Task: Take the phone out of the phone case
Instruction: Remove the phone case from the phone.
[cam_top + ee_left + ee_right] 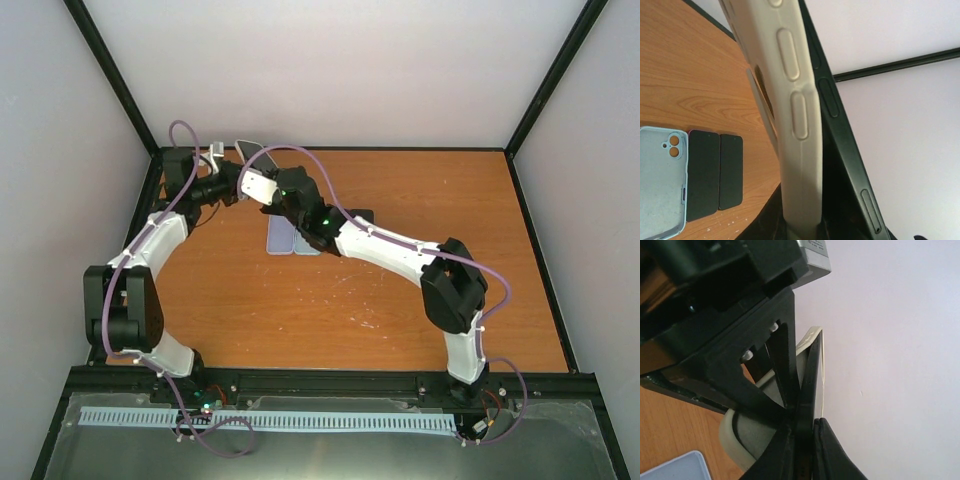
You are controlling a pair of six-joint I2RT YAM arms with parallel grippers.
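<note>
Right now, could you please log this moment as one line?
left fingers: shut on case | right fingers: shut on phone | phone: partly out

Place: a robot test cell in a lab.
Enclosure: plain white wall panels (340, 70) set in black metal frame posts (555, 75).
Bench: orange wood-grain tabletop (420, 200).
Equipment: white-and-black left robot arm (150, 245) and matching right robot arm (390, 245) on a black base rail (330, 382).
Wiring: looped purple cables (120, 270), white slotted cable duct (300, 420).
</note>
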